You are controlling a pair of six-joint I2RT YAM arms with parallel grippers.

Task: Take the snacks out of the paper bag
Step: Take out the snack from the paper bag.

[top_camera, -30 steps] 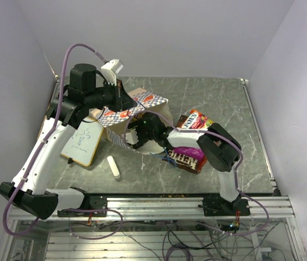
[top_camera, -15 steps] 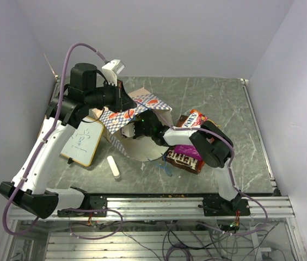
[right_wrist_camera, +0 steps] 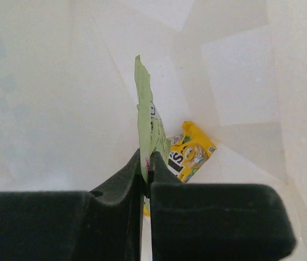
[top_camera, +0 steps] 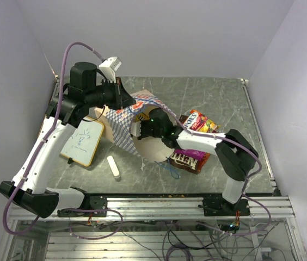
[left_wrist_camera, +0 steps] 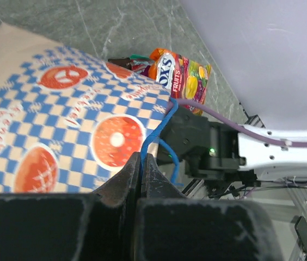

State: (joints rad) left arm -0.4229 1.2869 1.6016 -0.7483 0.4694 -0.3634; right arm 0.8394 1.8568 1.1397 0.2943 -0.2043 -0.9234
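Note:
The paper bag (top_camera: 122, 120) lies on its side with its chequered face up and its mouth toward the right arm. My left gripper (left_wrist_camera: 141, 159) is shut on its blue cord handle (left_wrist_camera: 161, 124) and holds the upper edge up. My right gripper (right_wrist_camera: 148, 161) is inside the bag, shut on the edge of a green snack packet (right_wrist_camera: 145, 117). A yellow M&M's packet (right_wrist_camera: 190, 150) lies behind it on the bag's cream inner wall. Outside the bag lie a red-orange Fox's Fruits packet (top_camera: 200, 120) and a brown Werther's packet (top_camera: 189, 159).
A wood-framed whiteboard (top_camera: 83, 142) lies left of the bag, with a small white cylinder (top_camera: 113, 167) in front of it. The right arm's wrist (top_camera: 156, 128) fills the bag mouth. Lilac walls close the table on three sides.
The right gripper has risen inside the bag and closed on the green packet. The left gripper kept the cord handle while the bag's mouth shifted.

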